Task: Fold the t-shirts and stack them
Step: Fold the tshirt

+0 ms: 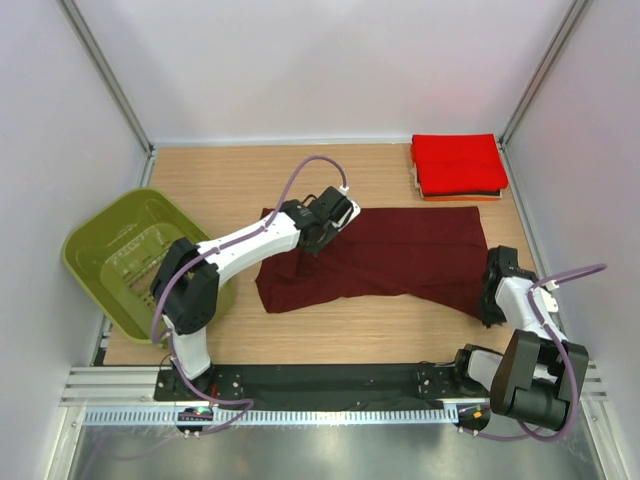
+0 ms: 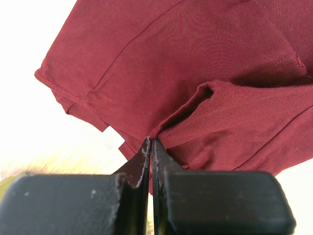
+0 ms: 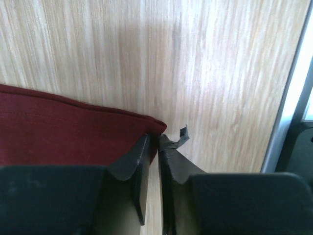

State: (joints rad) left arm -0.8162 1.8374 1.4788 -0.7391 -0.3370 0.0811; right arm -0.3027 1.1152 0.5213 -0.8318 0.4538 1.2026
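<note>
We log light wood tabletop (image 1: 330,335) at centre. White walls (image 1: 330,60) at 9, 12, 3 o'clock. Metal frame posts (image 1: 108,75) at 11, 1 o'clock. Ribbed metal rail (image 1: 330,410) at 6 o'clock. Lighting bright, even.

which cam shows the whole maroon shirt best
Top external: the maroon shirt shows in full outline. Left wrist shows only a pinched fold close up; right wrist shows just one hem corner.

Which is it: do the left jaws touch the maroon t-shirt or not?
Touching. The left wrist view shows the left gripper shut on a fold of the maroon t-shirt.
</note>
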